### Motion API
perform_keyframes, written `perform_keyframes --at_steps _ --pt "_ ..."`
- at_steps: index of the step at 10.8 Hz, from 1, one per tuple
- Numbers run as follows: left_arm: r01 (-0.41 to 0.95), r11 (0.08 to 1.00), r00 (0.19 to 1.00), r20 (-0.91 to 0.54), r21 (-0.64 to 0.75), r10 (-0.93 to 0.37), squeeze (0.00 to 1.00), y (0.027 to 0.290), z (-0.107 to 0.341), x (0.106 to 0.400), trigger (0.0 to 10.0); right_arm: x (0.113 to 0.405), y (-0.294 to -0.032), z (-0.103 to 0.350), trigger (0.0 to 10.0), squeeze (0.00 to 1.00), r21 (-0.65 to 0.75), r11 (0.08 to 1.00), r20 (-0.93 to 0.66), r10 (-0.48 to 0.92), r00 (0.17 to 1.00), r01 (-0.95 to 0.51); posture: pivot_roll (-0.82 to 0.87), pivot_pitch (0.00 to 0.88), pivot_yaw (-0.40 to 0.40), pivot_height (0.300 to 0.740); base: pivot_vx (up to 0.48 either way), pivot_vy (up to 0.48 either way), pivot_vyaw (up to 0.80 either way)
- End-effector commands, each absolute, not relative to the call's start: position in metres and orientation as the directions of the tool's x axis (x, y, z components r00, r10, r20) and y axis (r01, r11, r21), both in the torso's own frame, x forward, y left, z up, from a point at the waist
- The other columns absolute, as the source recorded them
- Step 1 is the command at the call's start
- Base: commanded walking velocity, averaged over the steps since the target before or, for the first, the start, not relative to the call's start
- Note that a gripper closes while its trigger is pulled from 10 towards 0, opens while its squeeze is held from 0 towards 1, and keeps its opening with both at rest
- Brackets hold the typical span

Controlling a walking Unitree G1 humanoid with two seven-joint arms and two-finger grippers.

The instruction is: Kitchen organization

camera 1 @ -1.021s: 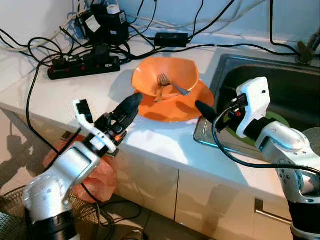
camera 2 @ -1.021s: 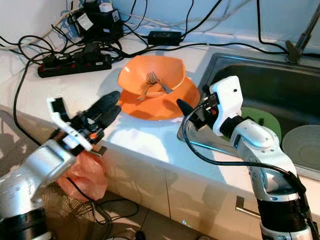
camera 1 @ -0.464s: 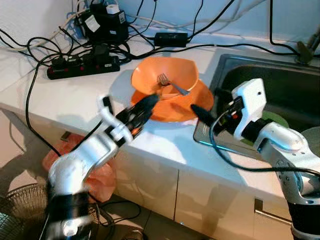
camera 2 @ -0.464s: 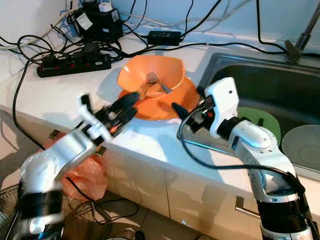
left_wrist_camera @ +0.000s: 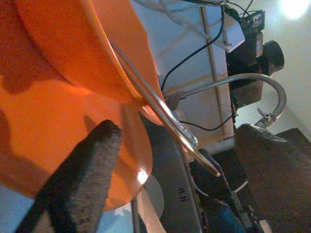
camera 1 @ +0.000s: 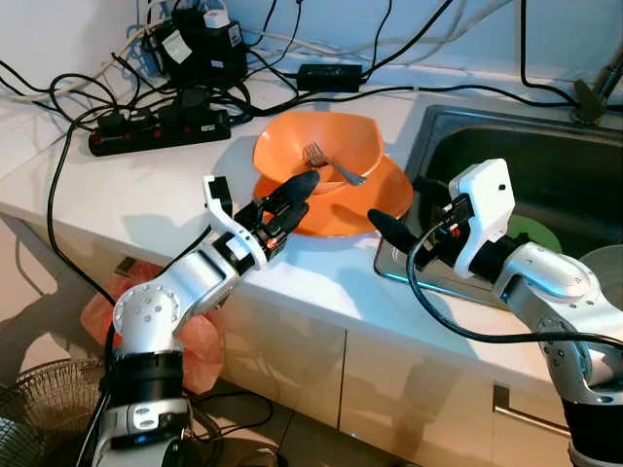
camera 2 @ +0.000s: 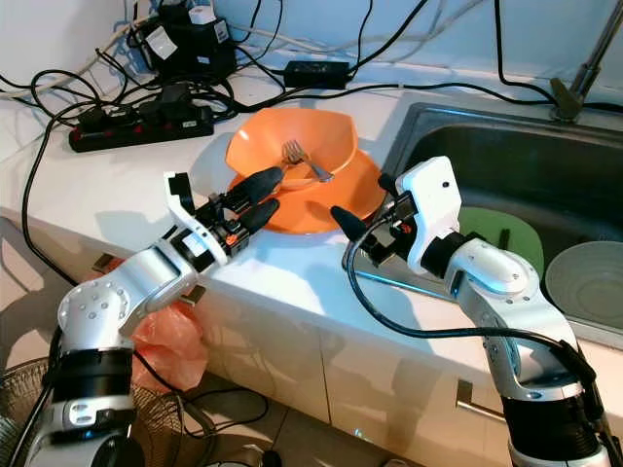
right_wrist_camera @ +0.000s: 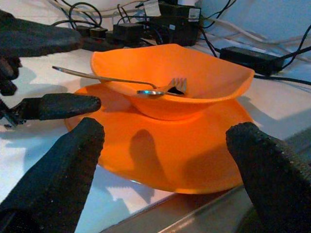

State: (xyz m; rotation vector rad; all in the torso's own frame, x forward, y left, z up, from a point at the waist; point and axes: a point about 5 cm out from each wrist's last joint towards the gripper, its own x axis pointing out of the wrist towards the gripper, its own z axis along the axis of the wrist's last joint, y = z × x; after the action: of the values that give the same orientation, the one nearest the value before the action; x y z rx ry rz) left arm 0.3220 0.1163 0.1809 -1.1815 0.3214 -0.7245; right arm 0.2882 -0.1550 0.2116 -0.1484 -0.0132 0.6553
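Since a second ago the left claw [camera 1: 292,199], fingers parted, has reached the 8 o'clock rim of the orange bowl [camera 1: 321,146], which sits with its fork [camera 1: 336,165] on a plate [camera 1: 336,209] on the tabletop [camera 1: 146,185]; right claw [camera 1: 397,216] wide at 4 o'clock; likely light, stiff, slippery plastic, best pinched at the rim.

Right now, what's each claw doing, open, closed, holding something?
Left claw: open, holding nothing, at the orange plate's rim.
Right claw: open, holding nothing, beside the same plate.

Fork [camera 2: 304,163] in orange bowl [camera 2: 292,141] on plate [camera 2: 321,204]; sink [camera 2: 545,185] beside
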Motion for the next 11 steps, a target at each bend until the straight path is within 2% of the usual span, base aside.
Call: perform_keyframes --at_steps 1,6,11 --pt "0.356 0.17 0.726 0.157 -0.919 -0.669 0.0 0.1179 0.1831 0.324 0.0 0.2847 -0.1534 0.2124 10.0 0.0 -0.147 0.771 -0.039 0.622 0.782 -0.62 0.05 0.082 0.107 0.74 0.0 0.0 0.0" --pt "0.381 0.115 0.687 0.197 -0.917 -0.699 0.0 0.1143 0.1871 0.3285 0.0 0.2823 -0.1529 0.2107 10.0 0.0 -0.151 0.771 -0.05 0.619 0.784 -0.618 0.04 0.089 0.107 0.74 0.0 0.0 0.0" --pt "0.397 0.098 0.665 0.212 -0.913 -0.716 0.0 0.1145 0.1893 0.3278 0.0 0.2824 -0.1527 0.2103 10.0 0.0 -0.153 0.771 -0.052 0.619 0.784 -0.619 0.04 0.087 0.11 0.74 0.0 0.0 0.0"
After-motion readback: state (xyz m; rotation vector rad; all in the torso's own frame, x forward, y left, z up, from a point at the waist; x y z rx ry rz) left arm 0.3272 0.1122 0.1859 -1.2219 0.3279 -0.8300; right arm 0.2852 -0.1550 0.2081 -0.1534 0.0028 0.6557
